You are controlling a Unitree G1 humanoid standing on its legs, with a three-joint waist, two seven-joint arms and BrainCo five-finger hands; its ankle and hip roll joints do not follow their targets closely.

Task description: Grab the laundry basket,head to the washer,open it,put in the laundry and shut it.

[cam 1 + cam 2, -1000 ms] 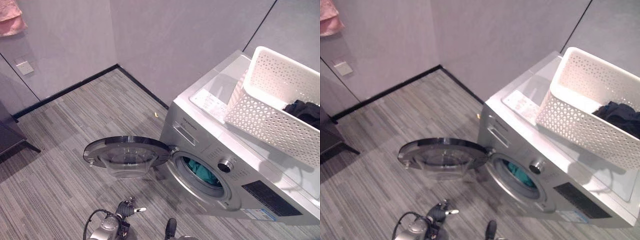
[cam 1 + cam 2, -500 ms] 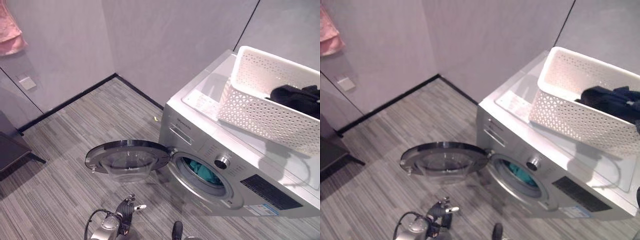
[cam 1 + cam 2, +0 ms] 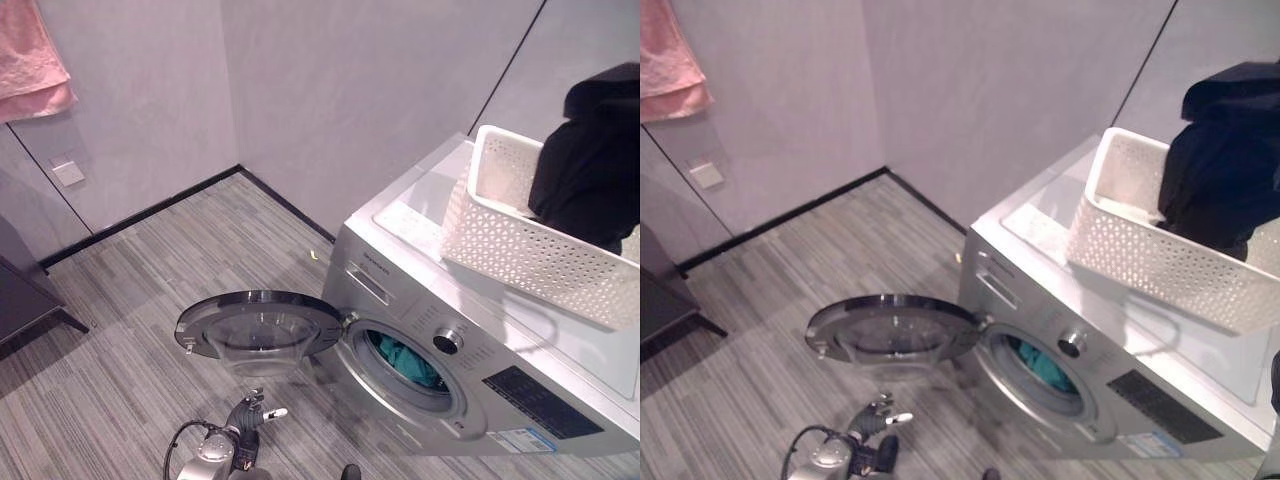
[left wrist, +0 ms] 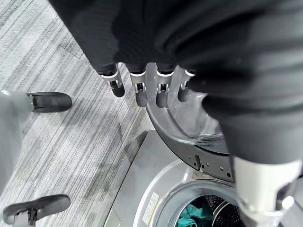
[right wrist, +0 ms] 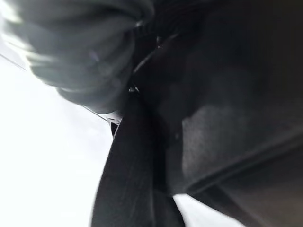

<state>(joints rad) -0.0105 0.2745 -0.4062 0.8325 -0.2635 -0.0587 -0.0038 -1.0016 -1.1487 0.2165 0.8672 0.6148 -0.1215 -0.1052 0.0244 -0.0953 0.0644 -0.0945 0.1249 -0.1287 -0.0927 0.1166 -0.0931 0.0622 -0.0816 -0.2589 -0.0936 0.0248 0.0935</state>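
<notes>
Looking down through my left eye, I am seeing the washer (image 3: 470,350) with its round door (image 3: 258,325) swung fully open over the striped floor (image 3: 130,330), and a teal garment (image 3: 405,362) already lying in the drum. The white laundry basket (image 3: 520,250) is sitting on top of the washer, and a black garment (image 3: 590,165) is hanging in the air above it, its lower edge dipping back inside the basket. My left hand (image 3: 248,412) is waiting low, below the door. A pink towel (image 3: 35,65) is hanging on the wall.

Through my right eye the black garment (image 3: 1225,160) is draping down over the basket's far side.

In my left wrist view, my left hand (image 4: 137,87) is hanging relaxed with fingers straight and gripping nothing, near the door (image 4: 189,127) and off to the side of the drum mouth with the teal garment (image 4: 191,218) inside.

In my right wrist view, dark cloth (image 5: 227,118) is crowding right up against the camera, so I am judging that my right hand is the one lifting the black garment, though I cannot tell how its fingers are closed.

What is worrying me: the trailing hem could snag on the basket rim and drag the basket off the washer, or a loose pinch could let the cloth slip onto the floor short of the drum
</notes>
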